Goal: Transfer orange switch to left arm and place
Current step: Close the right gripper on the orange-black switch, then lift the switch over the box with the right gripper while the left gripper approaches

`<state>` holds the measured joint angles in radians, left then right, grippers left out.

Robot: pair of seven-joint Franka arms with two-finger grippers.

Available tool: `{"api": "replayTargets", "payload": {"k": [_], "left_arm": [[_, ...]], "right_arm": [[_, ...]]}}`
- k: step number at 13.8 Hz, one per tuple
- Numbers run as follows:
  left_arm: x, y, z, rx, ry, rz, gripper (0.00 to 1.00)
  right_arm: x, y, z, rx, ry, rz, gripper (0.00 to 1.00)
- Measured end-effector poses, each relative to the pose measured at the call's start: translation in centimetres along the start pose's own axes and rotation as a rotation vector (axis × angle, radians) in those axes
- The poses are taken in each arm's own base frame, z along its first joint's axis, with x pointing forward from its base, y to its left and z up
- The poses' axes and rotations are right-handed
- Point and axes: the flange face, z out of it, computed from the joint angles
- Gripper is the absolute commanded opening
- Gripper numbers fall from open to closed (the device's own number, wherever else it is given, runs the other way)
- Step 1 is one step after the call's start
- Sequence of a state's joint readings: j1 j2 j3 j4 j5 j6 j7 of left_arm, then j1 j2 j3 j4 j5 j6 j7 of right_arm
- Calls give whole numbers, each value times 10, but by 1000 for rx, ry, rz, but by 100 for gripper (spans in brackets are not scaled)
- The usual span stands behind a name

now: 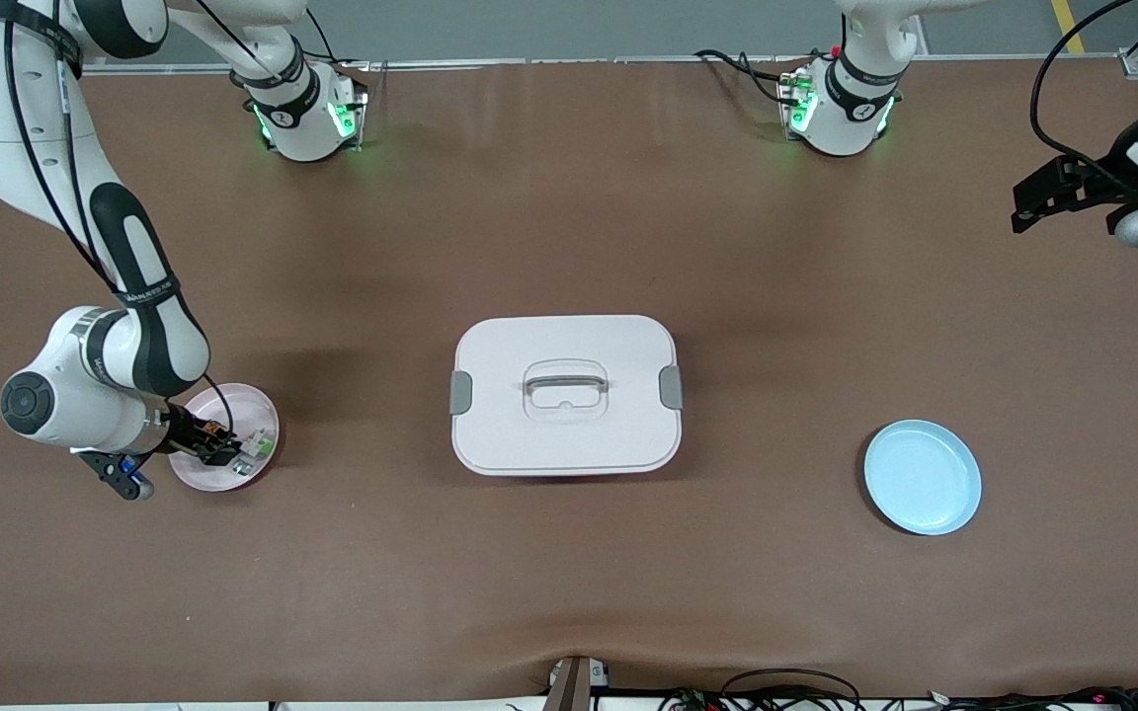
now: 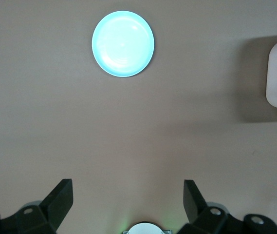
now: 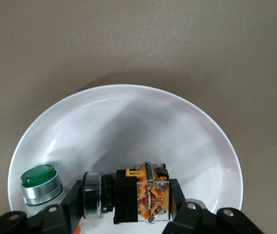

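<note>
The desk [image 1: 569, 592] is covered in a plain brown mat, with cables along the edge nearest the front camera. On it, the blue plate [image 1: 922, 477] lies toward the left arm's end, nearest the front camera. The pink plate [image 1: 258, 420] lies toward the right arm's end, and the white box [image 1: 566, 395] with grey side latches stands between the two plates. The right gripper [image 1: 216, 449] is down in the pink plate, its jaws clamped on the orange switch [image 3: 140, 195], which lies on its side in the plate beside a small green-capped component [image 3: 41, 184]. The left gripper [image 1: 1058, 193] waits in the air over the left arm's end of the desk, its jaws apart. The two arm bases stand along the desk edge farthest from the front camera.
</note>
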<state>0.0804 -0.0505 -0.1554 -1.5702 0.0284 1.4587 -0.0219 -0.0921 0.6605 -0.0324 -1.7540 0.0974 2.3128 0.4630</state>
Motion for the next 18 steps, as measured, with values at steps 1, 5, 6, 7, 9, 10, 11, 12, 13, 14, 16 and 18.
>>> {"api": "replayTargets", "payload": {"k": [1,5,6,7,9,10,11,12,13,14,16,18], "left_arm": [[0,2,0,0,0,-1,100],[0,3,0,1,0,-1,100],[0,3,0,1,0,-1,100],[0,4,0,1,0,-1,100],[0,4,0,1,0,-1,100],[0,4,0,1,0,-1,100],[0,4,0,1,0,-1,100],[0,5,0,1,0,0,100],[0,7,0,-3,0,4,100],[0,11,0,-15,0,8,100],[-1,20,-1,-46,0,-4,100],[-2,31,-2,-74,-1,-4,100]], "right_arm": [[0,0,0,0,0,0,0],[-5,2,1,-23,-57,3,0],[-7,2,-1,-25,-82,9,0],[-8,1,-6,-26,-102,13,0],[-11,-3,-31,-19,-143,20,0],[-13,-6,-47,-6,-175,29,0],[-16,-9,-63,8,-211,38,0],[-20,-13,-80,25,-246,56,0],[-24,-17,-95,40,-274,80,0],[-29,-22,-109,54,-294,102,0],[-46,-40,-133,78,-329,155,0],[-74,-70,-154,103,-367,217,0]]}}
